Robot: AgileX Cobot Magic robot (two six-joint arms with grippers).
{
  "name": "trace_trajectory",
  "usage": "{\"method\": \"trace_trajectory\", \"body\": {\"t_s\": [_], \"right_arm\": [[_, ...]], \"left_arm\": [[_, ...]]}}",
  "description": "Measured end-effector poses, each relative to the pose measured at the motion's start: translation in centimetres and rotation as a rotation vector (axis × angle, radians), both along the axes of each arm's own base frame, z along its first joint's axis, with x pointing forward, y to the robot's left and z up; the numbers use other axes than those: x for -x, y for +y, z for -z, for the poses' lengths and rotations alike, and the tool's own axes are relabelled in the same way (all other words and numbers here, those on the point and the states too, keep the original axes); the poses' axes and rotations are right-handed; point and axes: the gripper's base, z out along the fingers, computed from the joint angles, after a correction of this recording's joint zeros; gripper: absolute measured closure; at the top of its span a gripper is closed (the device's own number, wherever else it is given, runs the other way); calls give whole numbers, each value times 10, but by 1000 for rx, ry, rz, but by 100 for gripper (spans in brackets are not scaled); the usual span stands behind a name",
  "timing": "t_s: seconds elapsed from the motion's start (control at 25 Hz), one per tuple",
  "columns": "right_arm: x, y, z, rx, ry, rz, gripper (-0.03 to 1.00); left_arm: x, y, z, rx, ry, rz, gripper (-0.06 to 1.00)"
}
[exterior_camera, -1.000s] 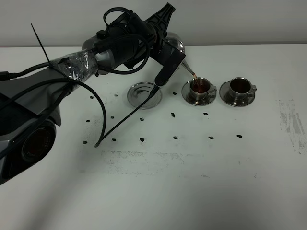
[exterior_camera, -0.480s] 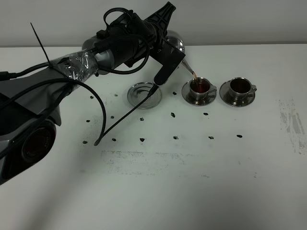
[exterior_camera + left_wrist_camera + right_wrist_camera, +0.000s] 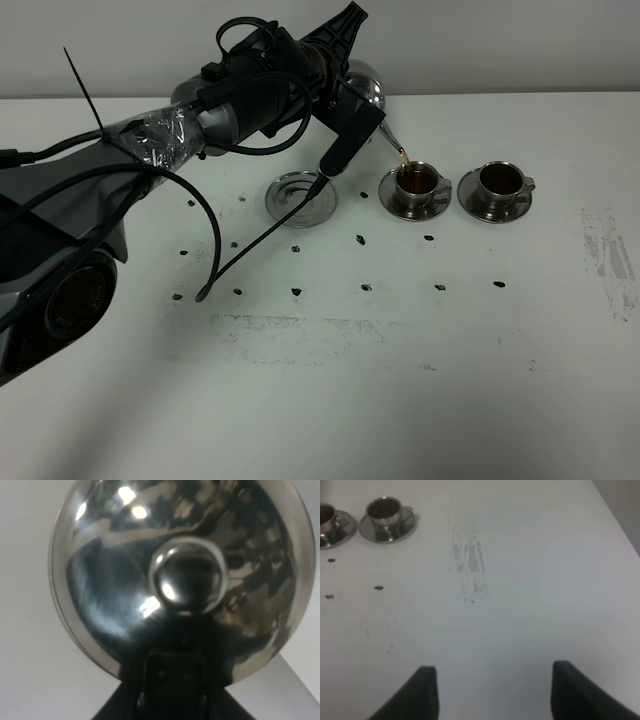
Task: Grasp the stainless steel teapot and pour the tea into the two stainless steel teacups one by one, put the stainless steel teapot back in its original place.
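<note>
Steel teapot (image 3: 367,93) hangs tilted above the counter (image 3: 400,350), with the left gripper (image 3: 175,685) clamped shut on it and the spout dipped over the cup (image 3: 417,180) nearer the dish (image 3: 300,196). A thin stream of tea (image 3: 403,156) runs into that cup, which looks close to full. The other cup (image 3: 500,180) shows dark liquid too, so I judge this the last pour. The next move calls for righting the teapot gently to cut the stream without drips, then setting it squarely on the bare dish. The right gripper (image 3: 495,690) hangs with jaws apart, holding nothing.
</note>
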Motion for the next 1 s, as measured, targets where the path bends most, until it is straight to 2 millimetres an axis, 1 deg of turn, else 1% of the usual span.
{"method": "trace_trajectory", "body": {"t_s": [0.6, 1.0], "right_arm": [[0, 0, 0, 0, 0, 0, 48], [0, 0, 0, 0, 0, 0, 48]], "left_arm": [[1, 0, 1, 10, 14, -8, 77], [6, 4, 7, 115, 127, -153, 77]]}}
